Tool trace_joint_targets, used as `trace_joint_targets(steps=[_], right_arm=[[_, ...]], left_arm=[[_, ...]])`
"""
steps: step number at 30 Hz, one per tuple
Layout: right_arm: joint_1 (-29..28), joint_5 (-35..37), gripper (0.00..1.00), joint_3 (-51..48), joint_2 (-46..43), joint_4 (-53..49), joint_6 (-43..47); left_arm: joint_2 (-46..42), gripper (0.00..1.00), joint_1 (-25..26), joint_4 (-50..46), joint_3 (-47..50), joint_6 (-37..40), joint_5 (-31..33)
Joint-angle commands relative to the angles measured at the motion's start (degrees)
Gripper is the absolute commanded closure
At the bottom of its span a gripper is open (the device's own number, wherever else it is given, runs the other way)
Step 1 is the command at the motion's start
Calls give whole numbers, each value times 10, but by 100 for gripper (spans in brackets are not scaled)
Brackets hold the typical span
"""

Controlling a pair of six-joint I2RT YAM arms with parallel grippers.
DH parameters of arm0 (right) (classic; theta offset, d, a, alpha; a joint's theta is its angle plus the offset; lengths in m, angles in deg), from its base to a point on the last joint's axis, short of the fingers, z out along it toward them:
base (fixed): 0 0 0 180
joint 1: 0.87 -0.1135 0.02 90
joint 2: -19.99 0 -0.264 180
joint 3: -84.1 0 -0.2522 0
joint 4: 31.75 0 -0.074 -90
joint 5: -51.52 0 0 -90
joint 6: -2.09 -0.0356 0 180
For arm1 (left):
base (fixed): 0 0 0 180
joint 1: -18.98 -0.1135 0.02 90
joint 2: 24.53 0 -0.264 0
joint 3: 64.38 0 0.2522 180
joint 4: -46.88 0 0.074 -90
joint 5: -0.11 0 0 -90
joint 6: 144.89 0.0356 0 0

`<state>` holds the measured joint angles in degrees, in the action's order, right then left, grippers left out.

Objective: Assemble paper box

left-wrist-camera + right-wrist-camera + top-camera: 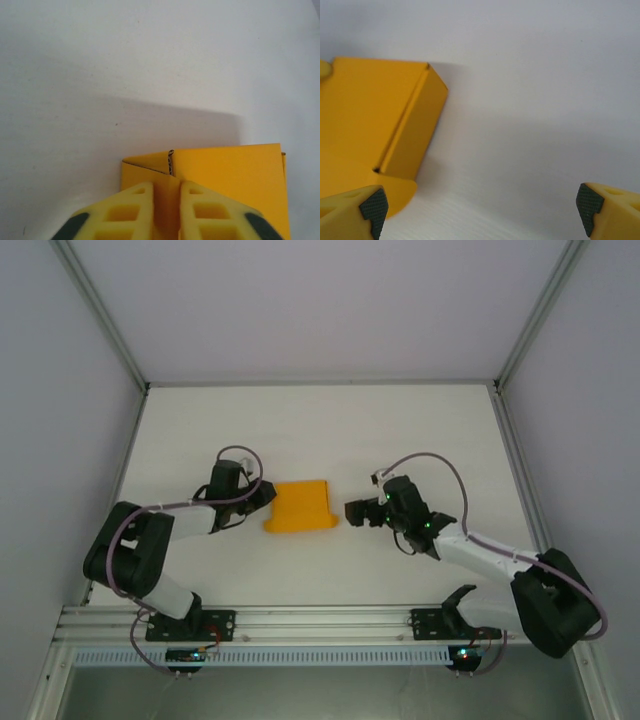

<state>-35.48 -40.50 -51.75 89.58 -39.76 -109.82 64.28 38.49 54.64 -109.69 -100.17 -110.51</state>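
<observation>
The orange-yellow paper box (300, 506) lies mid-table between the two arms, partly folded, with one end wall raised. My left gripper (268, 496) is at its left edge, shut on a card flap (168, 200) that stands pinched between the yellow fingers (131, 210). A folded corner of the paper box (235, 172) shows just beyond them. My right gripper (352, 512) hangs open a little to the right of the box, its fingertips (374, 206) spread wide over bare table. The paper box (375, 110) lies at the left of the right wrist view, with a rounded tab (400, 192) near the left fingertip.
The white table (320, 430) is walled by grey panels with metal corner posts (100, 310). An aluminium rail (320, 625) carrying both arm bases runs along the near edge. Free surface extends behind the box and to its right.
</observation>
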Motion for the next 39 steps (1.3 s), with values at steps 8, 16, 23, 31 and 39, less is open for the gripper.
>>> trace_joint_targets(steps=[8,16,23,31,39], right_arm=[[25,-216,1,148,161,-52,-109],[28,-325,2,189,276,60,-194],[26,-401,27,203,324,204,-291],[29,-393,63,196,287,167,-273],[65,-355,63,192,222,71,-246]], left_arm=[[98,100,-34,61,61,-4,-32],[139,100,-46,133,79,-21,-68],[130,99,-46,137,80,-15,-68],[60,81,-15,147,54,32,-48],[-81,0,31,36,3,168,32]])
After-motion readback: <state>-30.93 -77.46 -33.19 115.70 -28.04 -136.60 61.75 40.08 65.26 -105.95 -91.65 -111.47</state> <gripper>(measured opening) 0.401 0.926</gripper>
